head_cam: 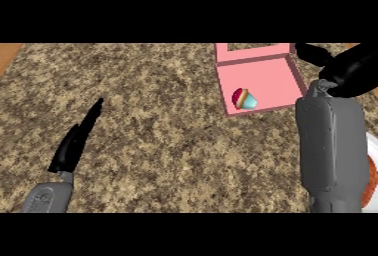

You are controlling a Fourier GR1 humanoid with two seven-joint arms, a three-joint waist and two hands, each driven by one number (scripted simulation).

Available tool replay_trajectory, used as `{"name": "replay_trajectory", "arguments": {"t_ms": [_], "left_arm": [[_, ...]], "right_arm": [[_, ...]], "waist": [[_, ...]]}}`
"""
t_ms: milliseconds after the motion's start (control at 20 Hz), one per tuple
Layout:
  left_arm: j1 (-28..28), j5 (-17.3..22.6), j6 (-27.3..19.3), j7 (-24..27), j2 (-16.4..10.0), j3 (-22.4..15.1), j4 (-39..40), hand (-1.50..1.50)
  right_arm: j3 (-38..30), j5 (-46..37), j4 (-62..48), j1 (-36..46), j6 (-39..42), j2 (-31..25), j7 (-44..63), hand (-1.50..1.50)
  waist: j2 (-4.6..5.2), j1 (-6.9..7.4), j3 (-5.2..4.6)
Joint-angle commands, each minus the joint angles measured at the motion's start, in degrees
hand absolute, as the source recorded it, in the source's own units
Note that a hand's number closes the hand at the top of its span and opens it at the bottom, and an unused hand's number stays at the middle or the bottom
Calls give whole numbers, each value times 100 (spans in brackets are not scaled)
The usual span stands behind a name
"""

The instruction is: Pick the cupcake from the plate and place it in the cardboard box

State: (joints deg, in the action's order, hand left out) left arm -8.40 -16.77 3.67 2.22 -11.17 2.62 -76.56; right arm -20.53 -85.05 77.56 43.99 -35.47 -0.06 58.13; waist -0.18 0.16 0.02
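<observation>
One cupcake (244, 98) lies tipped inside the pink cardboard box (269, 75); I judge placing done. Right hand (348, 70), beside the box, spread and empty; left hand (74, 142), well left of it, straight-fingered.

- The counter top (170, 130) fills almost the whole view, from the centre out to every edge. Its surface is a speckled stone pattern of brown, beige and dark flecks, even all over.
- A plain orange-brown strip (9, 52) cuts off the far corner at about 10 o'clock. It meets the speckled surface along a slanted edge.
- A smaller sliver of the same orange-brown (353, 46) shows at about 1 o'clock, at the upper edge. What it belongs to cannot be told.
</observation>
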Motion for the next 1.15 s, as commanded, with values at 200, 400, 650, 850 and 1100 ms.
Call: {"name": "replay_trajectory", "arguments": {"t_ms": [200, 400, 650, 850, 1100], "left_arm": [[147, -50, -81, 248, 17, 13, -20, 0], [283, 38, 58, -80, -48, 41, -350, 0], [234, 152, 239, 7, -233, 189, -289, 0], [243, 89, 83, 309, -119, 221, 123, 0], [175, 82, 148, -32, -79, 159, -127, 0]], "right_arm": [[901, -55, 1536, -1926, -1432, 6, 663, -150], [1079, -194, 2371, -2897, -1812, 6, 666, -150], [1635, -578, 3486, -4061, -1776, 6, 1043, -150], [2027, -269, 3951, -5197, -2287, 6, 816, -150], [2643, -517, 4411, -6224, -2494, 6, 979, -150]], "waist": [[-1, -49, -2], [-9, -39, 2], [-8, -50, -1], [5, -88, -1], [1, -69, -1]]}}
